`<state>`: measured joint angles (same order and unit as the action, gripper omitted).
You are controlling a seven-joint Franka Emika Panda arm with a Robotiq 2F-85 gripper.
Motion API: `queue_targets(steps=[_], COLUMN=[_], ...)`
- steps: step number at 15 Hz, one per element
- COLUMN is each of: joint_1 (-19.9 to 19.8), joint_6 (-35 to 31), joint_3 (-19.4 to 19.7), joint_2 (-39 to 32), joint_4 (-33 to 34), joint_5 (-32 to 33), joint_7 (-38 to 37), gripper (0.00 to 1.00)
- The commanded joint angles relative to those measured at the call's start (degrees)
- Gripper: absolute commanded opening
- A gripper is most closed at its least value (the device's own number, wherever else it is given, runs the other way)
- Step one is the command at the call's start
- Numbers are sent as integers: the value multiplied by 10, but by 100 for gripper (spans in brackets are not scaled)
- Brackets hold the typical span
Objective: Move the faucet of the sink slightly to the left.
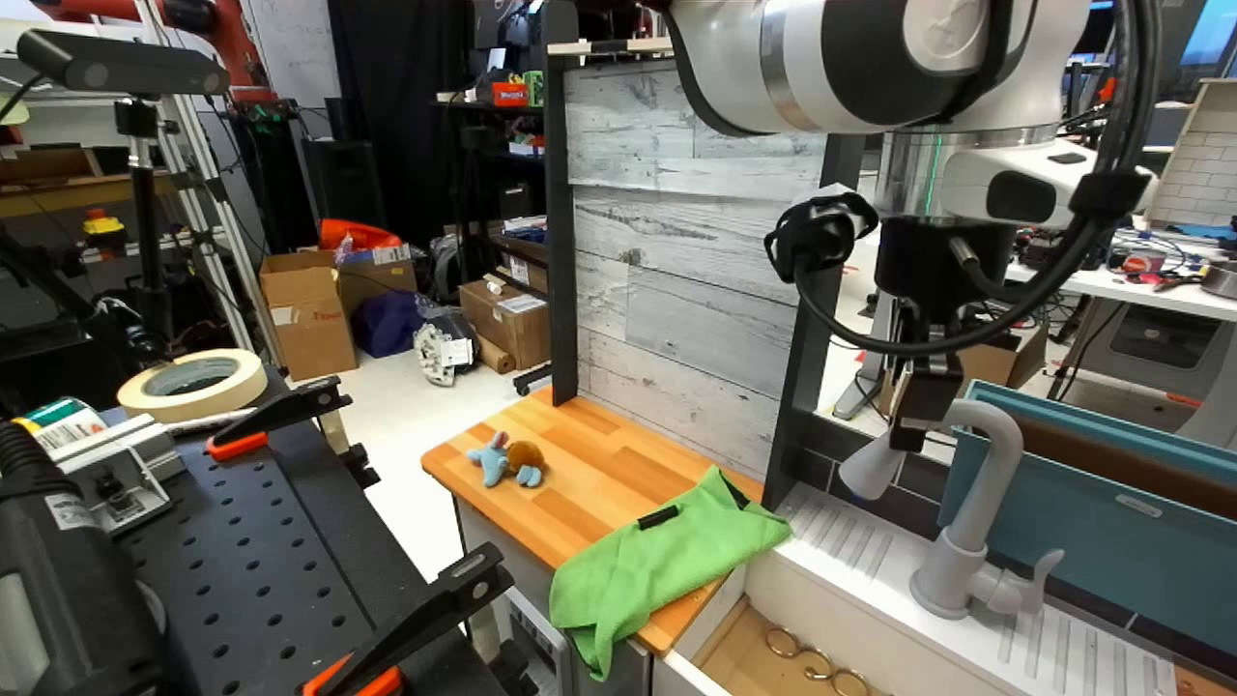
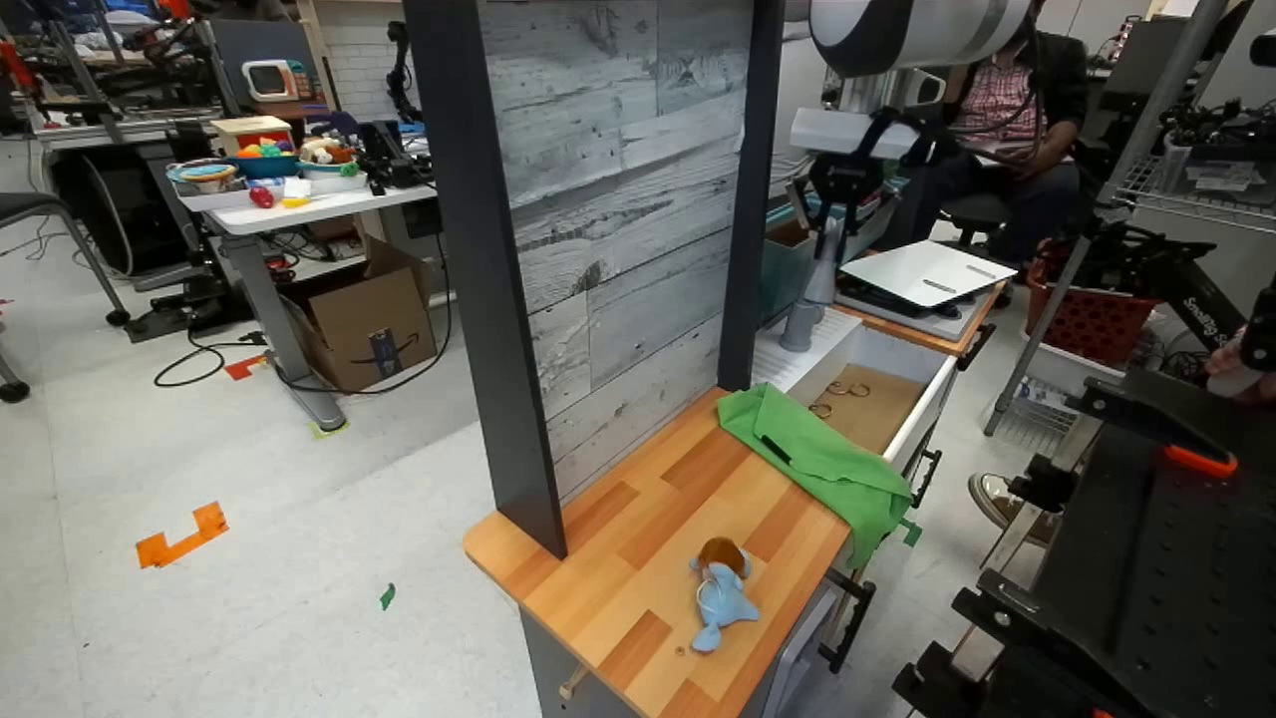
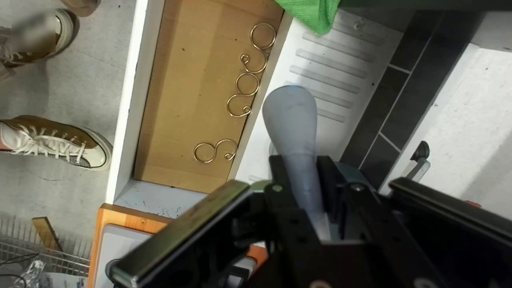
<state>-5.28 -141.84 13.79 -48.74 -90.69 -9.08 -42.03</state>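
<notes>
The light grey faucet stands on the pale ribbed ledge of the sink (image 1: 850,546), with its base and side lever upright in an exterior view (image 1: 952,575). It also shows in an exterior view (image 2: 800,324) and, from above, in the wrist view (image 3: 294,116). My gripper (image 1: 913,425) is at the spout's outlet end, above the ledge. In the wrist view the fingers (image 3: 301,160) lie against both sides of the spout, with the flared outlet sticking out beyond the fingertips. The sink's brown-floored basin (image 3: 192,100) lies beside the faucet. The faucet base is mostly hidden there.
A teal bin (image 1: 1092,512) stands close behind the faucet. A green cloth (image 1: 667,551) drapes over the wooden board (image 1: 580,454) and the sink's end. A plush toy (image 1: 512,459) lies on the board. A grey plank panel (image 1: 696,242) rises behind it. Metal hooks (image 3: 248,84) lie in the basin.
</notes>
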Motion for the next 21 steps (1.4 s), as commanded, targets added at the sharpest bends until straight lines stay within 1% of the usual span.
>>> queue_targets(steps=[1,5,6,7,8,10,12,13,14,16,17,20,21], joint_1=[12,20,22,25,26,37,40,39,38,36,30,5,4], joint_6=[-69,-83,-87,-94,-121,-183,-213,-216,-220,-215,-206,-174,-162], joint_3=[13,22,25,29,32,56,71,74,76,77,69,29,26], joint_2=[-22,-16,-14,-11,-9,-4,5,13,21,41,57,124,148], joint_4=[29,15,10,3,-4,-26,-42,-51,-61,-86,-101,-164,-188], joint_5=[-2,6,9,12,12,15,10,9,8,12,13,16,17], joint_7=[-37,-47,-50,-52,-56,-73,-80,-75,-69,-51,-32,72,102], gripper=[6,6,49,50,56,69,84,93,99,100,100,100,100])
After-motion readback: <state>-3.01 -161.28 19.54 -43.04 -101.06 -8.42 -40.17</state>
